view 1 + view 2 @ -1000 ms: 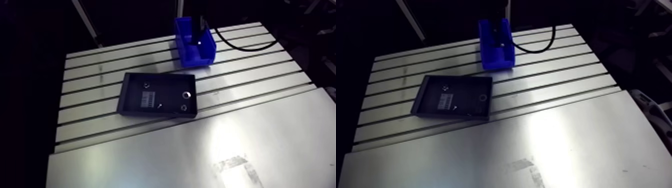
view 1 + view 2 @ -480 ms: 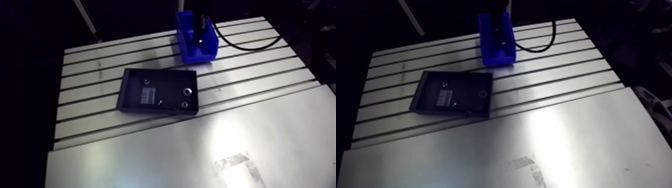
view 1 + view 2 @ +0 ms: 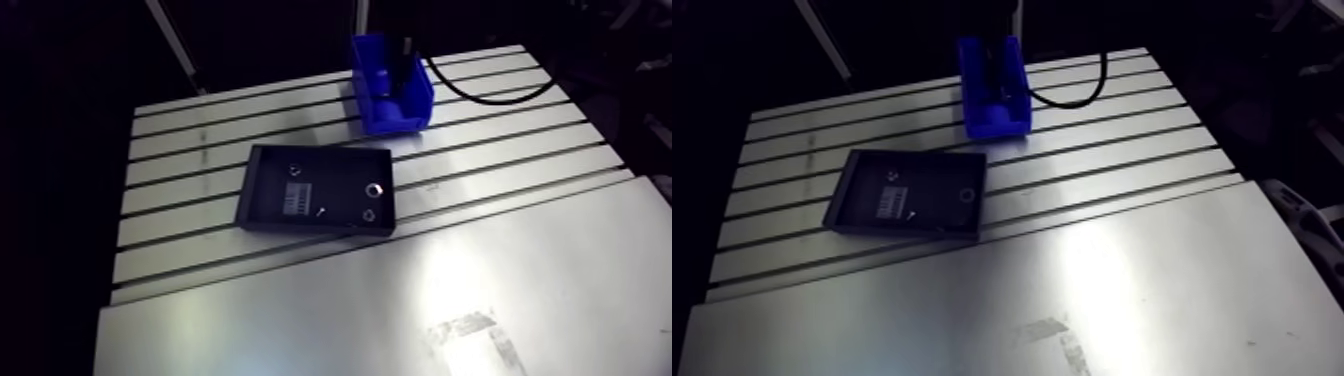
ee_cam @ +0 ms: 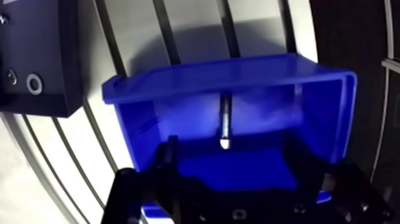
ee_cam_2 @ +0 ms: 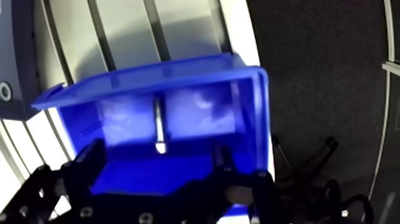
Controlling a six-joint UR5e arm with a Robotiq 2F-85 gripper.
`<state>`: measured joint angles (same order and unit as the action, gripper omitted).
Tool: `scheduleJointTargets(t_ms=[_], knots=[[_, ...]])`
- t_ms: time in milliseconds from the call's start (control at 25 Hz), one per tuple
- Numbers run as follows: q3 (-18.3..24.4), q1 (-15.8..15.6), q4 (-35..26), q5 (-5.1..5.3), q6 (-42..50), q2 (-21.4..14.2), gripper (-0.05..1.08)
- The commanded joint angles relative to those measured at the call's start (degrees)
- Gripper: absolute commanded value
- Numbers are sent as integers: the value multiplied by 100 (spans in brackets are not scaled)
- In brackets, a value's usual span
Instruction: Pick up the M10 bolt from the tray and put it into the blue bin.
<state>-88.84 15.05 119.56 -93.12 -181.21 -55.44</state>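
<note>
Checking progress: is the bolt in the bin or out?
In. The bolt shows inside the bin's walls, untouched by the open gripper.

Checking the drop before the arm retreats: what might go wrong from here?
1. The gripper, open, sits between the walls of the blue bin; a sideways retreat may snag it.
2. The bin stands near the table edge; a nudge might tip it off.
3. The bolt looks loose inside; whether it lies at rest is unclear.
</note>
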Motion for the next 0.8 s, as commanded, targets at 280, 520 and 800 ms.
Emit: scheduleJointTargets(t_ms=[280, 520, 800], knots=[[144, -11, -340, 26, 106, -770, 1], [390, -99, -824, 35, 616, -1227, 1], [592, -143, -1351, 35, 2313, -1667, 1]])
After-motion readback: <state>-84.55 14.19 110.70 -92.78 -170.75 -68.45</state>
